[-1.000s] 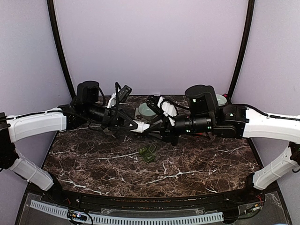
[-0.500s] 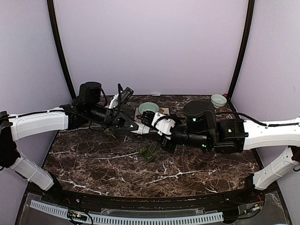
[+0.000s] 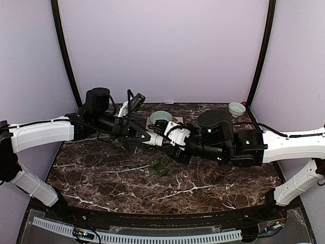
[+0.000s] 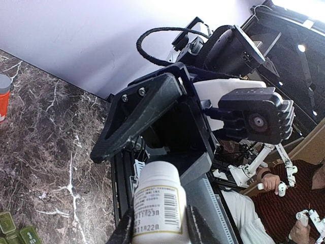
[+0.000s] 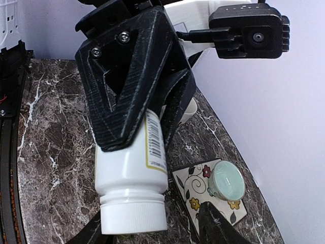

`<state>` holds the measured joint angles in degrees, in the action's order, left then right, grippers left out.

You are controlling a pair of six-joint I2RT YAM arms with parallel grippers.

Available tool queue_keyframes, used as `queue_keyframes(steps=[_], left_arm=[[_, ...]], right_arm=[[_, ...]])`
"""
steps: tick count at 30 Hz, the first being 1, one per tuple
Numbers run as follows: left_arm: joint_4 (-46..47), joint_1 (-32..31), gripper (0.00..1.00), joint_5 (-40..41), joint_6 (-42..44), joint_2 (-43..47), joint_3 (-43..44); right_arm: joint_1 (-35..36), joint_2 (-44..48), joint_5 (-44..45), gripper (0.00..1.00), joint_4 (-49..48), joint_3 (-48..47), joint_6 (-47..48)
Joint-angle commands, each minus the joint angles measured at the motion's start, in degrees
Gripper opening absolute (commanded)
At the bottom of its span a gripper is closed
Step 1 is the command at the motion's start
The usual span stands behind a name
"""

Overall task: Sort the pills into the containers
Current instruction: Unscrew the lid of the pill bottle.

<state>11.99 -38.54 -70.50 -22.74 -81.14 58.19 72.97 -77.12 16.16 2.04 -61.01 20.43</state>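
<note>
Top external: the pill box, a dark green strip of small compartments, lies on the marble table near the middle, just in front of both grippers and touched by neither. Whether its lids are up I cannot tell. Above it the left gripper is clamped on a white pill bottle held roughly level, and the right gripper meets it at the cap end. The pill box looks light, stiff and thin-walled. On polished stone I judge it would skate when nudged, so it wants pinching across its short width by the outer walls, not by the lids. A pale green bowl sits behind the grippers and a small bowl in the far right corner. Lavender walls close in three sides.

Left wrist: the fingers squeeze the bottle across its labelled barrel. The pill box shows in the bottom left corner, an orange bottle at the left edge, and a person beyond the table.

Right wrist: the right gripper's jaws stand apart on either side of the white cap, one well clear of it, so nothing is held. The bottle looks smooth, rigid and probably light; the cap is the place to grip for twisting. Beyond it, the pale green bowl rests on a flowered tile.
</note>
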Motion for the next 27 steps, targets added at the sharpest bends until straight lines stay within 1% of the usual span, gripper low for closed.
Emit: queue_keyframes(steps=[1, 7, 14, 16, 18, 21, 24, 25, 27], left_arm=[[0.64, -0.15, 0.0, -0.13, 1.45, 2.01, 1.55], [2.06, 0.68, 0.0, 4.19, 2.35, 3.58, 0.65], [4.79, 1.02, 0.0, 10.14, 4.55, 5.99, -1.38], [5.73, 1.02, 0.0, 10.96, 5.14, 6.44, -1.98], [6.17, 1.02, 0.0, 11.96, 6.12, 7.05, -2.62], [6.98, 1.02, 0.0, 12.77, 7.32, 8.11, -3.8], [6.71, 1.02, 0.0, 12.69, 8.21, 8.24, -3.98], [6.57, 1.02, 0.0, 12.67, 8.5, 8.28, -4.08], [6.49, 1.02, 0.0, 12.66, 8.88, 8.4, -4.25]], right_arm=[[-0.06, 1.93, 0.77, 0.56, -2.15, 0.71, -1.97], [-0.15, 4.28, -0.45, 0.56, -0.8, 2.34, -6.53], [-0.58, 7.5, -4.15, 0.55, 0.03, 4.79, -18.12], [-1.66, 8.86, -5.66, 0.54, -0.94, 5.31, -23.41], [-4.08, 10.42, -8.01, 0.54, -2.34, 5.94, -30.8], [-9.64, 12.52, -13.91, 0.5, -5.8, 7.1, -44.81], [-15.64, 13.34, -21.52, 0.47, -9.95, 8.47, -56.6], [-17.08, 12.94, -23.73, 0.47, -10.77, 8.38, -59.69], [-18.71, 11.78, -23.73, 0.47, -11.85, 7.83, -59.69]])
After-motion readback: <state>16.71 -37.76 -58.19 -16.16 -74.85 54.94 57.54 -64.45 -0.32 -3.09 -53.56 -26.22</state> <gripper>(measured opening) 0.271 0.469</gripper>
